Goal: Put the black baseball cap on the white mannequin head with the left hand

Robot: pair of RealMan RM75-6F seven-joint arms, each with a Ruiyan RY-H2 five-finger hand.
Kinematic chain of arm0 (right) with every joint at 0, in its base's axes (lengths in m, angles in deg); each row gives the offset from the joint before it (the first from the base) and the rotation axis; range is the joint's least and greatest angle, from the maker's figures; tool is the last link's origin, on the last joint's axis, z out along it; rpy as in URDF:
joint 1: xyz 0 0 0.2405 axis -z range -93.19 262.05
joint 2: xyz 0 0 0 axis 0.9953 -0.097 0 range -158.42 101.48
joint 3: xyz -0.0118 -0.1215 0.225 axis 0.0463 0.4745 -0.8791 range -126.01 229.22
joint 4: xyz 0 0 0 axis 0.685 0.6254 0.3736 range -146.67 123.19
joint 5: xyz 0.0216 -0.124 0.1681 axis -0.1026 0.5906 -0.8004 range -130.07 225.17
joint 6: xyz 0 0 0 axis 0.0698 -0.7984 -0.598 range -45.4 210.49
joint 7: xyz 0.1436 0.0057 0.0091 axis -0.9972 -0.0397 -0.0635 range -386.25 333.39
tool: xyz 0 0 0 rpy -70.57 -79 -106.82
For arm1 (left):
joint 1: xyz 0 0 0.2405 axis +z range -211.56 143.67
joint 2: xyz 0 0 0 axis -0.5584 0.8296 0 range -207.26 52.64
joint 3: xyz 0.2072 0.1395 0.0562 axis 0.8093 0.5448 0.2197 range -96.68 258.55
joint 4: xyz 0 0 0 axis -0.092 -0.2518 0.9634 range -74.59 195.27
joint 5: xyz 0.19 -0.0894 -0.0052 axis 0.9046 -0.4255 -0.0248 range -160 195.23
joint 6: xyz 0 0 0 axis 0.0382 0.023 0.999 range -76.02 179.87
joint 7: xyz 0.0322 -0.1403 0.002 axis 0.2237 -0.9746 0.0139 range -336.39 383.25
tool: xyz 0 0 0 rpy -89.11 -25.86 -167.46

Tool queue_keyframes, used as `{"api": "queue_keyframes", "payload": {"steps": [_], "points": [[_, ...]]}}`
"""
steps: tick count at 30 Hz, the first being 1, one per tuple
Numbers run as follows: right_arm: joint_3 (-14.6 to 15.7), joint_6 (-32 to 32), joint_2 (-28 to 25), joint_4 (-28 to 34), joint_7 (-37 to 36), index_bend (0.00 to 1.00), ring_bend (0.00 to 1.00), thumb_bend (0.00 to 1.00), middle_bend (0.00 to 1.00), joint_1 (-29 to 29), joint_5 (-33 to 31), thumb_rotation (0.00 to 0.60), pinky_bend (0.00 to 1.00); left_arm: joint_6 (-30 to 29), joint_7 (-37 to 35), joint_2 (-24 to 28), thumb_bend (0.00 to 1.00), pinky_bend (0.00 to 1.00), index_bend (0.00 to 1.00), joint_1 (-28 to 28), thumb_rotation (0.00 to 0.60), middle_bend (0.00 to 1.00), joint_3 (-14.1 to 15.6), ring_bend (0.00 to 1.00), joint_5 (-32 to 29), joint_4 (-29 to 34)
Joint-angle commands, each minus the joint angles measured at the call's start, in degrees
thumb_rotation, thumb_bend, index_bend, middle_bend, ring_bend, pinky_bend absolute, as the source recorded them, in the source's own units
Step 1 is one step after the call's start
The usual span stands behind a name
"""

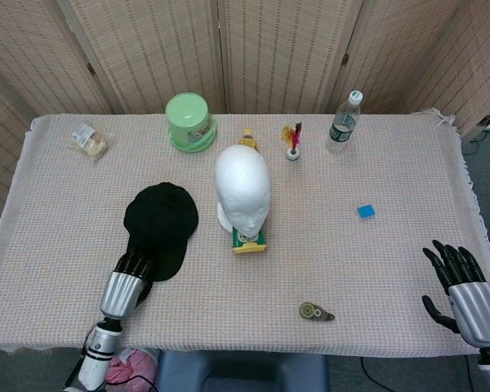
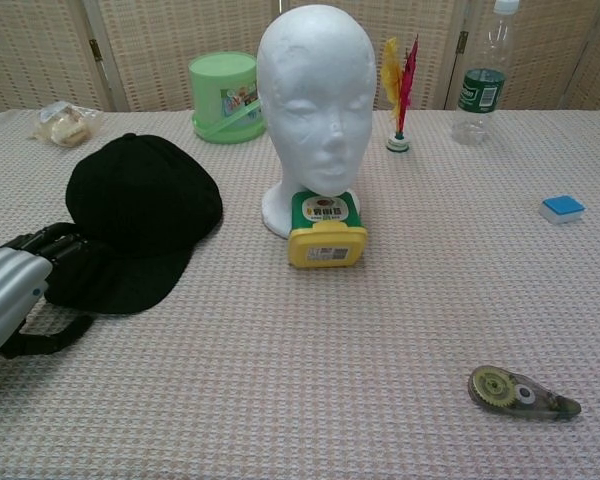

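The black baseball cap (image 1: 159, 222) (image 2: 140, 212) lies flat on the table, left of the white mannequin head (image 1: 242, 192) (image 2: 315, 95), its brim toward the table's near edge. The mannequin head stands upright and bare at the centre. My left hand (image 1: 125, 286) (image 2: 25, 290) is at the cap's near-left side. Its fingers (image 2: 65, 250) lie over the brim's edge, and the thumb (image 2: 50, 340) stays apart, low over the cloth. My right hand (image 1: 464, 292) hovers with fingers spread and empty off the table's near-right corner; only the head view shows it.
A yellow-green box (image 1: 249, 239) (image 2: 326, 230) leans against the mannequin's base. A green bucket (image 1: 190, 121), a snack bag (image 1: 89, 140), a feather shuttlecock (image 1: 292, 140) and a water bottle (image 1: 344, 121) line the far side. A blue block (image 1: 365, 211) and a correction tape (image 1: 315, 311) lie to the right.
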Motion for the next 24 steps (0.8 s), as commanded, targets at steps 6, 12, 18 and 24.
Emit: {"api": "queue_keyframes", "payload": {"steps": [6, 12, 18, 24], "points": [[-0.03, 0.0, 0.06, 0.01, 0.13, 0.0, 0.0, 0.3, 0.0, 0.04, -0.04, 0.6, 0.0, 0.4, -1.11, -1.52, 0.36, 0.28, 0.25, -0.4, 0.6, 0.28, 0.49, 0.17, -0.14, -2.6], [-0.05, -0.12, 0.04, 0.03, 0.11, 0.0, 0.0, 0.3, 0.0, 0.01, -0.09, 0.6, 0.0, 0.0, -1.73, -2.42, 0.36, 0.31, 0.27, -0.83, 0.6, 0.28, 0.08, 0.2, -0.62, -4.54], [-0.11, -0.07, 0.1, 0.02, 0.21, 0.0, 0.0, 0.3, 0.0, 0.04, -0.13, 0.6, 0.0, -0.3, -2.47, -3.39, 0.36, 0.32, 0.3, -1.5, 0.6, 0.29, -0.1, 0.2, -0.84, -6.44], [-0.21, -0.05, 0.13, 0.04, 0.31, 0.0, 0.0, 0.31, 0.0, 0.05, -0.27, 0.6, 0.0, -0.52, -3.44, -4.25, 0.36, 0.33, 0.32, -2.22, 0.6, 0.32, -0.25, 0.21, -1.05, -8.06]]}}
